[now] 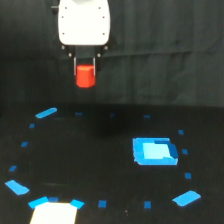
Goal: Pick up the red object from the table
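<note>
Up around 11 o'clock in the exterior view, well clear of the counter (100, 165): red object (85, 75) clamped in the end effector (85, 67). Looks like the lift stage, basically done. Next probably just calls for holding tight, no slipping.

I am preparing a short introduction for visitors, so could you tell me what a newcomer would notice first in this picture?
The eye goes first to the red object, bright against the black curtain, held in the gripper under the white gripper body at upper centre, clear of the table. Next comes the large blue square patch on the table toward the exterior view's right, with small blue tape marks scattered around it.
</note>
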